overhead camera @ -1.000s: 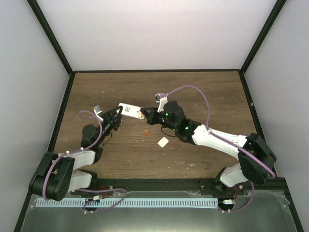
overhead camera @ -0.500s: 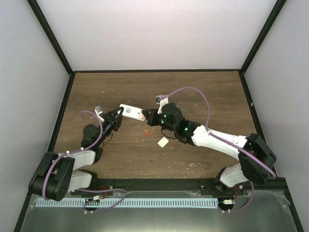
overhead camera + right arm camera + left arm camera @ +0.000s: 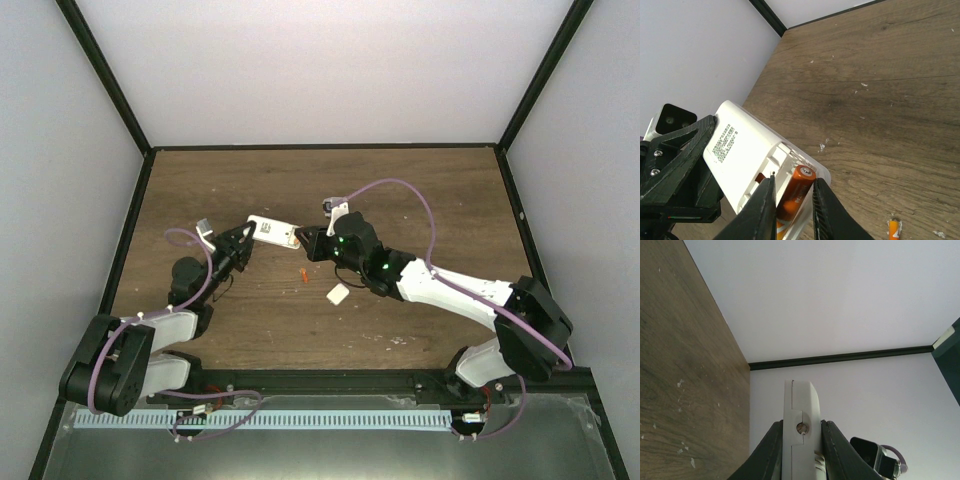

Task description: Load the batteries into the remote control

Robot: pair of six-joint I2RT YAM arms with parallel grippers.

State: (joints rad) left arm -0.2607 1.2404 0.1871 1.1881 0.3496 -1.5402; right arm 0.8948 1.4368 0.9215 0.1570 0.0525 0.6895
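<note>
My left gripper (image 3: 240,246) is shut on the white remote control (image 3: 271,232) and holds it above the table, back side up, with the battery recess open. In the left wrist view the remote (image 3: 801,415) stands edge-on between the jaws (image 3: 801,429). My right gripper (image 3: 792,187) is opening around an orange battery (image 3: 797,192), which lies tilted in the recess at the remote's (image 3: 742,145) end. The second orange battery (image 3: 303,274) lies on the table below the remote, and also shows in the right wrist view (image 3: 894,228).
A small white cover piece (image 3: 337,293) lies on the wooden table (image 3: 420,200) near the loose battery. Pale specks are scattered over the wood. Black frame posts and white walls enclose the table.
My right gripper has shifted slightly down and right at the remote's end. The left gripper and the remote have barely moved.
</note>
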